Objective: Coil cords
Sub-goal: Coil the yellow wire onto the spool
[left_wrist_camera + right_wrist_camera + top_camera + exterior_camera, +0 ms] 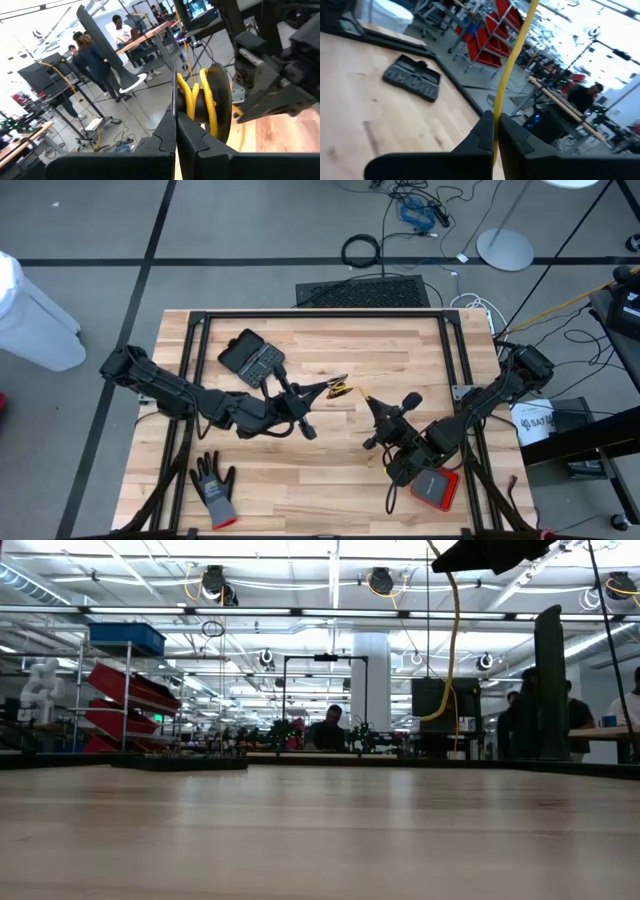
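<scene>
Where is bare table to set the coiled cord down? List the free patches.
Bare wood lies between the grey glove and red case, and along the far edge right of the black case. Mid-table is crowded: both grippers, left and right, hold the yellow cord.

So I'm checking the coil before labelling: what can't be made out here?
- How many turns the yellow cord makes: left wrist view, the left pincer covers them.
- The cord's far end: right wrist view, cut off above the right pincer.
- Table items: low view shows none.
</scene>
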`<state>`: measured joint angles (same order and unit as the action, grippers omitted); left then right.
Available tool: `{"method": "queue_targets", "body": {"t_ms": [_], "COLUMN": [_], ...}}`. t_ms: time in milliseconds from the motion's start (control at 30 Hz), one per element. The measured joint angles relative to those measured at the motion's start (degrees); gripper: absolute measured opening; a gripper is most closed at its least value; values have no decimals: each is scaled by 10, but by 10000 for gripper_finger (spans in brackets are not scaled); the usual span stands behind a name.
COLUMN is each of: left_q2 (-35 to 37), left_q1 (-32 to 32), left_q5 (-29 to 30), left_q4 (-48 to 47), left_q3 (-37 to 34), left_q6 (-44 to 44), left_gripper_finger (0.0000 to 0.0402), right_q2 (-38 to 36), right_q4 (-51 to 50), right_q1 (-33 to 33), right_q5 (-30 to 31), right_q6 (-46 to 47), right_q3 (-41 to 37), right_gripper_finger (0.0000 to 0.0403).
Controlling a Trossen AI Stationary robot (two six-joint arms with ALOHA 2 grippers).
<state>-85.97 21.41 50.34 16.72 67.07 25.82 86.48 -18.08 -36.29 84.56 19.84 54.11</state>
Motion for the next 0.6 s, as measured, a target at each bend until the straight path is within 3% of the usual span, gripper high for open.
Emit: {"method": "queue_targets", "body": {"t_ms": [600], "left_q2": [-3], "left_q1": [9], "left_q5": [-92], "left_q4": [71], "left_q3": [0], "left_q6": [-31], "left_gripper_finger": [0], "right_q2": [0], "right_q4": [35], "right_q1": [44], "right_q5": [-25], "right_q6": [-20], "right_q3": [0], "right_gripper_finger": [0]}}
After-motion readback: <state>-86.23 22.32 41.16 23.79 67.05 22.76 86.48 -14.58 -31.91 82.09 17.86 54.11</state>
